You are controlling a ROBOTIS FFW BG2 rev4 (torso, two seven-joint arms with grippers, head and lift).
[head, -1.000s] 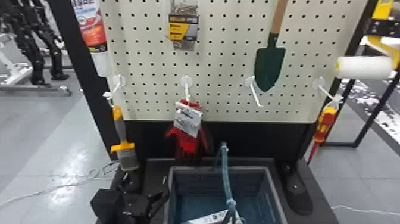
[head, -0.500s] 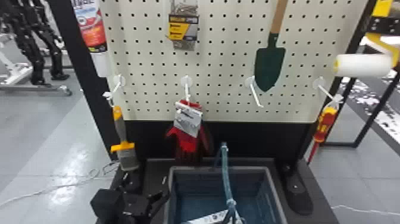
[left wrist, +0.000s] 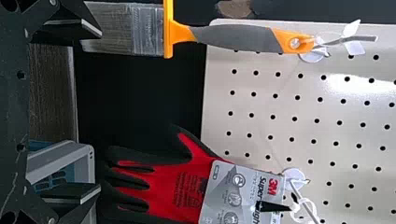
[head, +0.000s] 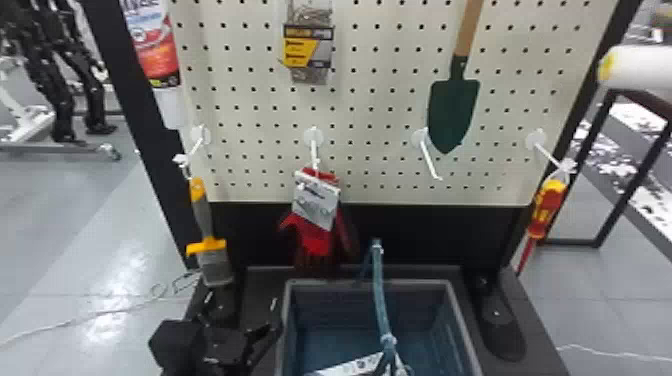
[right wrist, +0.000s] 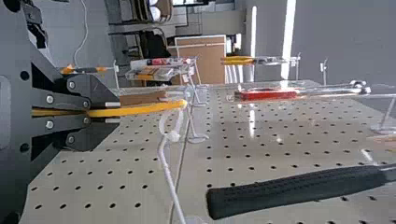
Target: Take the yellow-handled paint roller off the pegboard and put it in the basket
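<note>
On red gloves (head: 316, 237) hangs a printed card (head: 316, 200); left gripper (head: 241, 301) apart, right gripper (right wrist: 112, 112) clamped on the yellow-handled paint roller (head: 637, 69).

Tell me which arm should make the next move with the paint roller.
The right, I'd judge: its fingers are shut on the yellow handle. The left fingers are open and empty, low beside the basket, across the board from the white roll.

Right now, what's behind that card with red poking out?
A red-and-black glove hangs there, showing around the card. The part right behind the card is covered, so I can't see that.
</note>
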